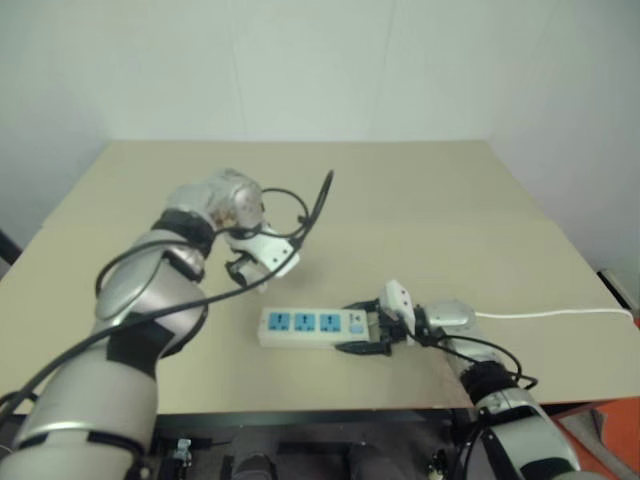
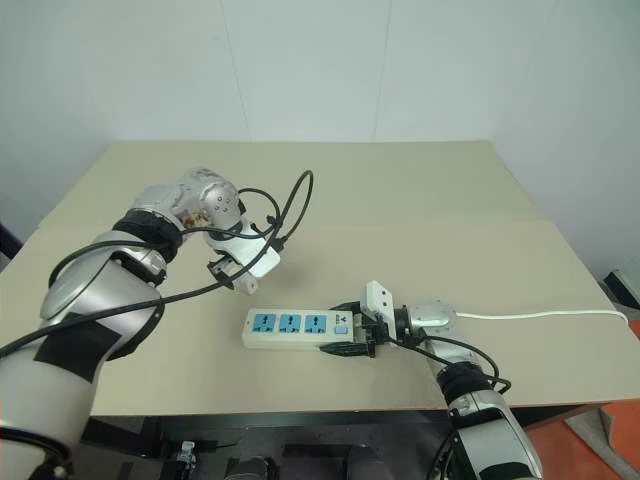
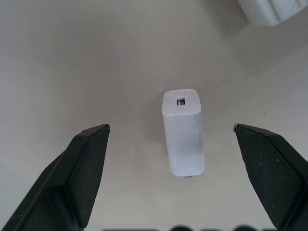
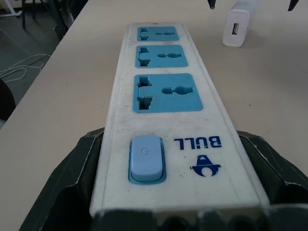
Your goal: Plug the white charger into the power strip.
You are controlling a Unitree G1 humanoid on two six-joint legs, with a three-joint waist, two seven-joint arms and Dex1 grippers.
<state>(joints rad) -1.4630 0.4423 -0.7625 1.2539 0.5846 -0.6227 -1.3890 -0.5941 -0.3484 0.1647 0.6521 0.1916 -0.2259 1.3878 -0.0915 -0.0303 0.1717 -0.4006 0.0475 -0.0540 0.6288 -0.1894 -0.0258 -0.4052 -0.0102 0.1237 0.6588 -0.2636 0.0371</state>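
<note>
There is one long white plastic power strip lying flat on the plain tan surface. It has three blue socket faces in a row. Past the third socket sits one pale blue push switch with a blue printed mark beside it. One thin white cord runs away from that end across the surface.

There is one small white plastic charger block. It has smooth sides and rounded corners, and it sits on the surface near the far end of the strip, not touching it.

There are two pincers, each with two black fingers. The left pincer hangs over the charger, pointing down. Its fingers are spread wide, one on each side of the block, with gaps between, so it grips nothing. The right pincer is closed on the switch end of the power strip, one rough black finger pressed to each long side.

The left wrist view shows a small square hole in the end of the charger. The right wrist view shows the charger lying to the right of the strip's far end, and the slots in each socket. From the head views the charger is hidden under the left pincer, but they show the whole strip and its cord. A loose black cable loops by the left wrist.
</note>
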